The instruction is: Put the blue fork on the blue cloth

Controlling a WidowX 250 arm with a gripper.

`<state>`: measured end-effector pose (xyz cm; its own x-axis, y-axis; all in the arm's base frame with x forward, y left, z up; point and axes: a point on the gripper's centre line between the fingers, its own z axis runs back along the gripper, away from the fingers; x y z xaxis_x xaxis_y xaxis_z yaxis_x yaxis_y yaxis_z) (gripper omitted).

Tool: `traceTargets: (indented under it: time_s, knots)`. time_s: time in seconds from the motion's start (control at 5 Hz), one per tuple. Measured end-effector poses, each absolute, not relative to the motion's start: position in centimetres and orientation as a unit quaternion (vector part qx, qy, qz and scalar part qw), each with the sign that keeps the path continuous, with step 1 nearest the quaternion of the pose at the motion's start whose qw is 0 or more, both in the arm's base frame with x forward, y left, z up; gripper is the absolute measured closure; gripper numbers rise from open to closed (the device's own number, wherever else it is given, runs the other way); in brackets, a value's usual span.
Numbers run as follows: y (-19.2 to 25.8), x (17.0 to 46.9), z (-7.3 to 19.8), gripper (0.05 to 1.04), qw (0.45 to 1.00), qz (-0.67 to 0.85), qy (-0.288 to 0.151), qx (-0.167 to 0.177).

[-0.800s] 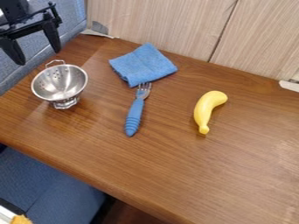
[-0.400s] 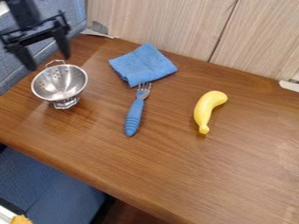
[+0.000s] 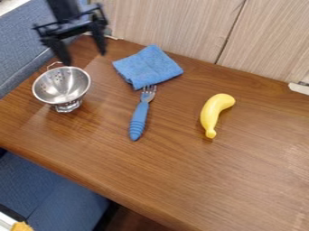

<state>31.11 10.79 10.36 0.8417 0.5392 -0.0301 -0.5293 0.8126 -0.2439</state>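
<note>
Surface: brown wooden table (image 3: 211, 180), its back edge along pale wood-grain panels (image 3: 169, 22). Blue upholstery (image 3: 48, 189) lies beyond the front edge, at lower left.

Arm (image 3: 63, 9): black, enters from the top at the left, hanging down over the table's back-left corner area. Gripper (image 3: 85, 57) points downward, fingers spread wide apart, nothing between them. One fingertip is at the colander's far rim in view, the other nearer the cloth (height above the wood: cannot tell).

Blue cloth (image 3: 147, 67): folded, near the back edge, left of its middle. Metal colander (image 3: 60, 85): upright near the left edge, bowl open upward. Yellow banana (image 3: 212, 113): right of the fork, well apart from it, curved.

Blue fork (image 3: 138, 119): handle on bare wood, pointing toward the front edge; tines at the cloth's near edge, overlap cannot be judged.
</note>
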Motion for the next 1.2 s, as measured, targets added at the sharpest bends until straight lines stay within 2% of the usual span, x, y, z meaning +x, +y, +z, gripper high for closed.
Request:
traceTargets:
  time_s: [0.2, 0.6, 0.8, 1.0, 1.2]
  knots:
    - [8.3, 31.8, 9.3, 0.082, 0.964, 0.232, -0.028, -0.124]
    - [5.9, 33.1, 3.2, 0.082, 0.983, 0.161, -0.029, -0.083]
    - [5.0, 33.1, 2.1, 0.082, 0.987, 0.139, -0.041, -0.074]
    - [4.5, 32.9, 0.0, 0.082, 0.988, 0.134, -0.02, -0.068]
    - [4.5, 33.2, -0.4, 0.128, 0.986, 0.149, -0.015, -0.068]
